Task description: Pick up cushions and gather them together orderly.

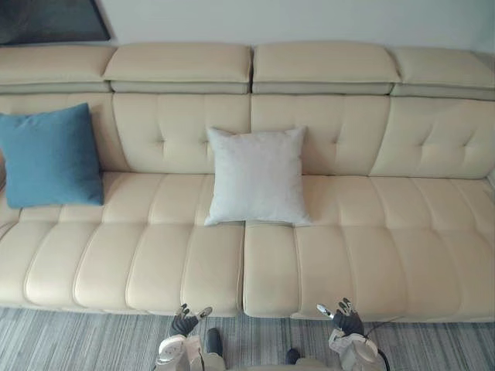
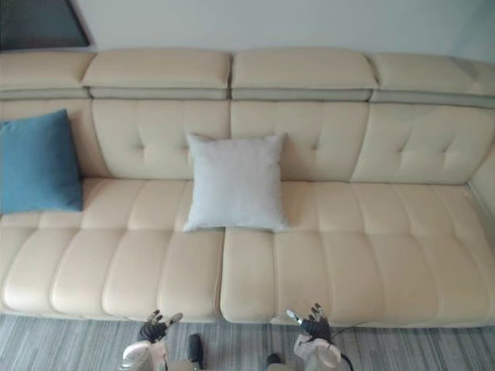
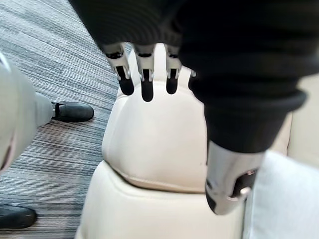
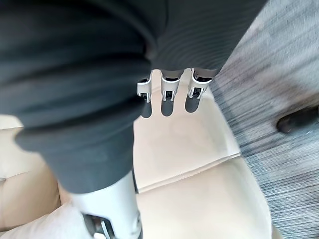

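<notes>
At nine o'clock, the blue cushion (image 1: pixel 50 154) stands at the left end of the cream sofa (image 1: pixel 433 139). It leans on the backrest (image 1: pixel 182 131) with its lower edge on the seat (image 1: pixel 371 247). It is about square, so no side is clearly longer, and its top edge runs level with the sofa's length. Open seat lies between it and the pale grey cushion (image 1: pixel 257 176) at the centre. That one also leans upright on the backrest, with its bottom edge across the seam between two seat sections and its upper corners pointing to twelve. From there to three o'clock the seat is open leather all the way to the sofa's right end.

My left hand (image 1: pixel 186 321) hangs at seven o'clock over the grey striped carpet (image 1: pixel 77 340), just short of the seat's front edge. Its fingers (image 3: pixel 144 82) are straight and spread from the thumb, holding nothing. My right hand (image 1: pixel 344 317) sits at five o'clock, also near the front edge. Its fingers (image 4: pixel 167 97) are relaxed and straight, touching nothing. Both cushions are well apart from both hands.
</notes>
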Controlling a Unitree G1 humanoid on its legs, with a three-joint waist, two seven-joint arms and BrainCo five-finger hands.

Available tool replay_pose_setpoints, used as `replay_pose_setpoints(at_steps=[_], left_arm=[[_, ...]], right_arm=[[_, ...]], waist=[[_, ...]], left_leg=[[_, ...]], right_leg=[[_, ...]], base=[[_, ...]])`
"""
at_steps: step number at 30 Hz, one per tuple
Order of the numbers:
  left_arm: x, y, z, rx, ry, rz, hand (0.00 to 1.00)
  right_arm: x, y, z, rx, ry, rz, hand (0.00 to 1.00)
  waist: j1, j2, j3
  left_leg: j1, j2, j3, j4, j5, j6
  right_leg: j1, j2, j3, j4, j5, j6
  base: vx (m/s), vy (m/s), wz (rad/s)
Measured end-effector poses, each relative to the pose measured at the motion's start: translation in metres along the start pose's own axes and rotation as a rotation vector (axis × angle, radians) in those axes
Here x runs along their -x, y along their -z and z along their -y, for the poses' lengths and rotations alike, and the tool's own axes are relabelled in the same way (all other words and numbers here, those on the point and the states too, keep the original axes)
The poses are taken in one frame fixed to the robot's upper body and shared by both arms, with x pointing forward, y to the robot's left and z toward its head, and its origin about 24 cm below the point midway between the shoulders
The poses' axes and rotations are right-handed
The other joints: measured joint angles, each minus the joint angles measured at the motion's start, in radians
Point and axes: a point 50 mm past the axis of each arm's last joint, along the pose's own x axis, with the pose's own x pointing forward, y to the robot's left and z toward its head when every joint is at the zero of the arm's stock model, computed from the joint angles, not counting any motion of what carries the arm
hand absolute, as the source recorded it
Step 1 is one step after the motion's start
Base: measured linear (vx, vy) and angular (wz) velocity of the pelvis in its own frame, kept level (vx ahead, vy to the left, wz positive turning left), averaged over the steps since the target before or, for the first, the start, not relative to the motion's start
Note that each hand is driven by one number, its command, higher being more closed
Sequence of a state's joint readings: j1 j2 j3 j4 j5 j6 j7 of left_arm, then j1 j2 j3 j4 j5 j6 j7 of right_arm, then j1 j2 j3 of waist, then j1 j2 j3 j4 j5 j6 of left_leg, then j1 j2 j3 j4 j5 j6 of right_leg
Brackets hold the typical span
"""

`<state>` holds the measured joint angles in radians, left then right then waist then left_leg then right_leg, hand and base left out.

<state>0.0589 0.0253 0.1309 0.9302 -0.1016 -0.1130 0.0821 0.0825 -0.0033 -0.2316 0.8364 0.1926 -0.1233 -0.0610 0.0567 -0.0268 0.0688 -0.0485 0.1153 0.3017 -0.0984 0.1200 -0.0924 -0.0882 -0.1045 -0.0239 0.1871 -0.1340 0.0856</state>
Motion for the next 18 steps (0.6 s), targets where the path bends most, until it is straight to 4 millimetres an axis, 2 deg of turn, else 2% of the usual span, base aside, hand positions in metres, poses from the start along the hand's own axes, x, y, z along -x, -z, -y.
replay_pose_setpoints(at_steps=[2,4,5,6,8,9,10,11,12,15,16,17,18], left_arm=[[-0.003,-0.005,0.003,-0.005,0.004,0.003,0.0],[-0.002,-0.004,0.005,0.0,0.006,-0.001,0.0],[-0.002,-0.004,0.003,0.024,-0.011,-0.003,0.0],[-0.002,-0.002,0.0,0.026,-0.02,-0.007,0.0],[0.0,0.002,-0.005,0.037,-0.036,-0.018,0.0],[0.0,0.002,-0.008,0.049,-0.048,-0.018,0.0],[-0.001,0.0,-0.007,0.057,-0.05,-0.016,0.0],[0.0,0.003,0.001,0.068,-0.035,-0.03,0.0],[0.001,0.006,0.005,0.069,-0.025,-0.037,0.0],[0.002,0.009,0.015,0.064,-0.001,-0.053,0.0],[0.002,0.009,0.017,0.066,0.003,-0.053,0.0],[0.001,0.006,0.015,0.063,0.003,-0.044,0.0],[-0.003,-0.006,0.014,0.071,-0.001,-0.006,0.0]], right_arm=[[0.0,0.005,-0.004,0.011,-0.014,-0.032,0.0],[0.0,0.007,-0.009,0.028,-0.029,-0.04,0.0],[0.0,0.008,-0.015,0.051,-0.046,-0.05,0.0],[0.001,0.014,-0.016,0.056,-0.049,-0.071,0.0],[0.002,0.018,-0.016,0.059,-0.05,-0.091,0.0],[0.001,0.017,-0.019,0.062,-0.056,-0.091,0.0],[-0.002,0.012,-0.02,0.064,-0.059,-0.081,0.0],[-0.004,0.007,-0.015,0.071,-0.047,-0.071,0.0],[-0.005,0.006,-0.013,0.073,-0.036,-0.07,0.0],[-0.006,0.004,-0.007,0.081,-0.012,-0.064,0.0],[-0.006,0.004,-0.006,0.083,-0.005,-0.064,0.0],[-0.005,0.007,-0.005,0.081,0.0,-0.071,0.0],[-0.003,0.01,-0.01,0.073,-0.006,-0.084,0.0]], waist=[[0.001,-0.01,0.007],[0.009,0.001,0.002],[0.003,0.0,0.003],[0.004,-0.022,-0.009],[0.013,-0.042,-0.022],[0.018,-0.055,-0.029],[0.029,-0.053,-0.03],[0.05,-0.014,-0.027],[0.055,0.022,-0.028],[0.057,0.066,-0.015],[0.052,0.083,0.001],[0.044,0.072,0.01],[0.062,0.041,0.027]], left_leg=[[-0.021,0.01,0.006,0.056,-0.028,0.009],[-0.043,0.047,0.018,0.093,-0.052,0.023],[-0.063,0.054,0.016,0.125,-0.052,0.026],[-0.077,0.05,0.0,0.165,-0.049,0.021],[-0.113,0.05,-0.01,0.21,-0.046,0.019],[-0.144,0.052,-0.01,0.246,-0.046,0.018],[-0.17,0.073,-0.016,0.273,-0.038,0.012],[-0.183,0.11,-0.018,0.277,-0.024,0.019],[-0.2,0.142,-0.025,0.278,0.005,0.026],[-0.241,0.188,-0.047,0.259,0.081,-0.017],[-0.244,0.199,-0.058,0.206,0.167,-0.02],[-0.246,0.195,-0.057,0.167,0.241,-0.037],[-0.252,0.189,-0.039,0.255,0.169,-0.04]], right_leg=[[-0.033,0.001,-0.001,0.071,0.006,0.009],[-0.052,0.01,0.003,0.125,0.007,0.022],[-0.103,-0.002,-0.007,0.357,-0.065,0.022],[-0.111,-0.03,-0.008,0.563,-0.103,0.049],[-0.082,-0.063,0.004,0.641,-0.101,0.058],[-0.058,-0.083,0.023,0.625,-0.07,0.054],[-0.043,-0.053,0.026,0.572,-0.117,0.078],[-0.025,-0.012,0.014,0.505,-0.129,0.062],[0.018,0.02,-0.018,0.419,-0.156,0.038],[0.036,0.072,-0.081,0.334,-0.222,0.016],[0.033,0.089,-0.104,0.326,-0.222,0.011],[0.03,0.082,-0.139,0.31,-0.219,0.004],[0.034,0.059,-0.187,0.279,-0.226,-0.095]], base=[[-0.03,-0.005,-0.08],[-0.07,-0.029,-0.14],[-0.07,-0.1,0.14],[-0.06,-0.09,0.27],[-0.06,-0.153,0.19],[-0.18,-0.3,0.06],[-0.21,-0.258,-0.2],[-0.25,-0.246,-0.19],[-0.25,-0.215,-0.16],[-0.3,-0.244,0.13],[-0.39,-0.226,0.42],[-0.4,-0.174,0.28],[-0.35,-0.186,-0.1]])
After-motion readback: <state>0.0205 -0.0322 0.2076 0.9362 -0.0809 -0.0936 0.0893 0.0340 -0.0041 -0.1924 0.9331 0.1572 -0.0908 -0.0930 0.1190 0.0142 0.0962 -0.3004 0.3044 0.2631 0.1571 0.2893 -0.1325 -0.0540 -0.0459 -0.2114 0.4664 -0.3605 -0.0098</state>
